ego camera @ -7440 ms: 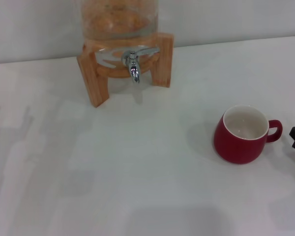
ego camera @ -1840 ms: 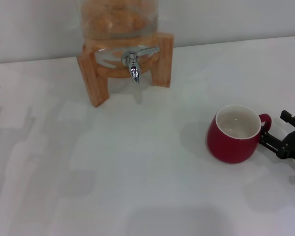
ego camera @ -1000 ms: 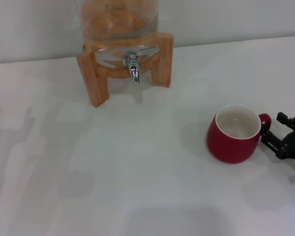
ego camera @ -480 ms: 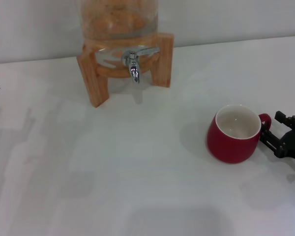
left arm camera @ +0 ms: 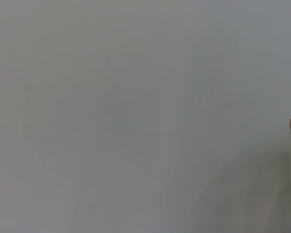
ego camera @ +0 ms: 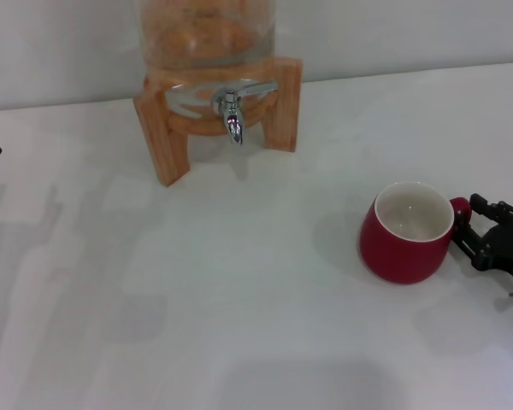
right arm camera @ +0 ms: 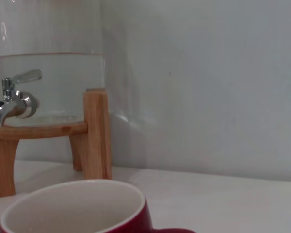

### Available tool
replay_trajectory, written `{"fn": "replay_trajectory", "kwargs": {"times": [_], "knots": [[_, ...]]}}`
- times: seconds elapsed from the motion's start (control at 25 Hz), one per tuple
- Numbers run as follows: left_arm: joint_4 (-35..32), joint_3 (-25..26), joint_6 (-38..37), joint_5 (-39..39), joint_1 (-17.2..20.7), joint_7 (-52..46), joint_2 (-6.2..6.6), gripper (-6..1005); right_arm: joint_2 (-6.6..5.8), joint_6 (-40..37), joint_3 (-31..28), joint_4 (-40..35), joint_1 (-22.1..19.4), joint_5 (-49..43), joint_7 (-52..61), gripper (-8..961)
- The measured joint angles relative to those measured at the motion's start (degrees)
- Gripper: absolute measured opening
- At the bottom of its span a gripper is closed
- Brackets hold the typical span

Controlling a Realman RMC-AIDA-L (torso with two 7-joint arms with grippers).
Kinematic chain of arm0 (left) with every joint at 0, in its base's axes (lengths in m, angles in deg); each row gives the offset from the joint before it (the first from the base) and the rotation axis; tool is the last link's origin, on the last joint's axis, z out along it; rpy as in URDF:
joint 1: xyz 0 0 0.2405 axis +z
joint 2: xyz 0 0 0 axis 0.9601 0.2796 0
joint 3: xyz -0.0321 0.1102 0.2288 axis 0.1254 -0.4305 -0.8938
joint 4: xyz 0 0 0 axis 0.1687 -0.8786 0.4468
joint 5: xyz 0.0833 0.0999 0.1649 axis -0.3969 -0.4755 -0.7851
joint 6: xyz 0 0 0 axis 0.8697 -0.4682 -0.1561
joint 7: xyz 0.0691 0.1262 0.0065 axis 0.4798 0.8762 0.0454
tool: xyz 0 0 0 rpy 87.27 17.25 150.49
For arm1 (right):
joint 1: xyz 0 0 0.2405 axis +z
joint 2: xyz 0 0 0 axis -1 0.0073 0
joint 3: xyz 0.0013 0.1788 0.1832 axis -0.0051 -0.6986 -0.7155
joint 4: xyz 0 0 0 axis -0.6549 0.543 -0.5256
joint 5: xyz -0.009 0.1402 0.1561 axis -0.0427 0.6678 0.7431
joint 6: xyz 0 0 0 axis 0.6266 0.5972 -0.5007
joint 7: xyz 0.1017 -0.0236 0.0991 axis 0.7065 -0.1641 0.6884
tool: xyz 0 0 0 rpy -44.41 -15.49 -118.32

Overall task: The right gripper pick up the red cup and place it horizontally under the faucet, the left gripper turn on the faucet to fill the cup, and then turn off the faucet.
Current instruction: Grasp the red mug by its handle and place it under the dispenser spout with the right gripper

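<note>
Red cup (ego camera: 406, 232) upright, handle twd right end effector (ego camera: 477, 229).

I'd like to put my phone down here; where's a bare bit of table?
Bare: the wide stretch between the wooden stand and the red cup, and the table's near side. Crowded: beside the cup's handle, where the right claw sits.
</note>
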Motion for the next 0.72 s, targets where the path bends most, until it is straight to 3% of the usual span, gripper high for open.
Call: {"fn": "replay_trajectory", "kwargs": {"times": [0.28, 0.72], "knots": [[-0.16, -0.07, 0.02, 0.11, -0.06, 0.05, 0.05, 807, 0.08, 0.49, 0.00, -0.10, 0.33, 0.00, -0.08, 281], [0.00, -0.09, 0.10, 0.17, -0.15, 0.09, 0.09, 807, 0.08, 0.42, 0.00, 0.17, 0.33, -0.07, -0.23, 89]]}}
